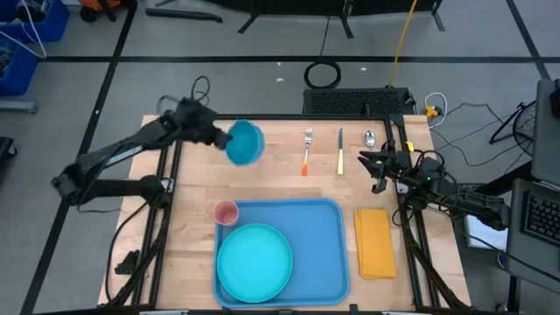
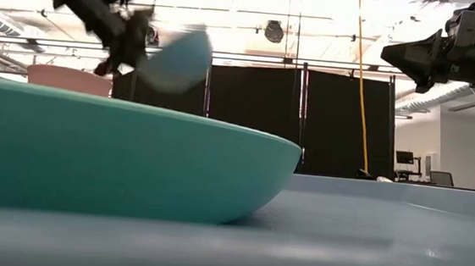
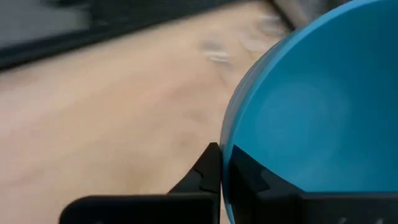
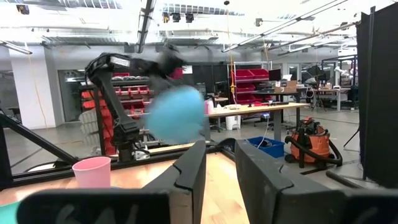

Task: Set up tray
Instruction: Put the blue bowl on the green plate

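My left gripper [image 1: 221,137] is shut on a blue bowl [image 1: 245,143], carried in the air over the far left part of the table, and the bowl [image 2: 175,58] shows tilted in the low view. The light-blue tray [image 1: 328,254] lies at the near middle, with a round teal plate [image 1: 255,261] on its left half and a pink cup [image 1: 227,213] at its far left corner. My right gripper [image 1: 374,164] hovers open above the table's far right, near the spoon [image 1: 370,138], touching nothing. My left gripper pinches the bowl's rim [image 3: 226,134], one finger [image 3: 208,171] outside the wall and one finger [image 3: 249,174] inside the hollow. It comes slanting down from the table's left side. The bowl is lifted clear of the table and tipped on its side.
A fork [image 1: 307,149] with an orange handle, a knife [image 1: 340,150] with a yellow handle and the spoon lie in a row on the far side. A yellow folded napkin [image 1: 375,242] lies right of the tray. Bare wood shows left of the tray.
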### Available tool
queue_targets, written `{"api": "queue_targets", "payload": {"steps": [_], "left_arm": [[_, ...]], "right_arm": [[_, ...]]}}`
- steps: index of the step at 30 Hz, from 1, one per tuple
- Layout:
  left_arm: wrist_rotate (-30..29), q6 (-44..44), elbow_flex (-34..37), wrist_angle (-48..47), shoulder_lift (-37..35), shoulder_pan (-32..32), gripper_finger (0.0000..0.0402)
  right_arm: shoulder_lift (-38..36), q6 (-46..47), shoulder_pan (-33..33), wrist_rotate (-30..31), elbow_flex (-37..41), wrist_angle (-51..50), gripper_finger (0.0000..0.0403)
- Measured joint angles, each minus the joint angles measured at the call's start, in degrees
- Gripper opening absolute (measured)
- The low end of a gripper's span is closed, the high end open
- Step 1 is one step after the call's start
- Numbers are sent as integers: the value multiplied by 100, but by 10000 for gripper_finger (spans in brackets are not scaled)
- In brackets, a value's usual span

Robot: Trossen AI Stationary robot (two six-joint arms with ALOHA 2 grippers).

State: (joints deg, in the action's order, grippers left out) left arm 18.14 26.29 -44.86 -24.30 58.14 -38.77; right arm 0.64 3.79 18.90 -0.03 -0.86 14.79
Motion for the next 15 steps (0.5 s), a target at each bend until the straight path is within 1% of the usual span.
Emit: {"api": "queue_targets", "payload": {"steps": [2, 4, 5, 8, 10, 12, 13, 15], "left_arm": [[-17, 300, -5, -121, -497, 779, 8], [-272, 624, -80, -362, -874, 1724, 8], [-558, 791, -158, -478, -993, 2248, 8], [-1820, 1221, -438, -774, -994, 4068, 8], [-2547, 1419, -634, -698, -705, 5190, 8], [-3092, 1435, -935, -587, -193, 6090, 8], [-3265, 1412, -1131, -610, 130, 6449, 8], [-3439, 1327, -1552, -864, 837, 6952, 7]], "right_arm": [[0, 0, 0, 2, 0, 0, 77], [1, 0, 0, 2, 0, 0, 77], [1, 0, 0, 0, 0, -1, 77], [0, 2, 0, 2, 0, 2, 77], [1, 4, 0, 1, 0, 14, 77], [2, 4, 0, 0, 0, 22, 77], [2, 7, 0, 0, 0, 26, 77], [2, 34, 0, 0, 0, 24, 77]]}}
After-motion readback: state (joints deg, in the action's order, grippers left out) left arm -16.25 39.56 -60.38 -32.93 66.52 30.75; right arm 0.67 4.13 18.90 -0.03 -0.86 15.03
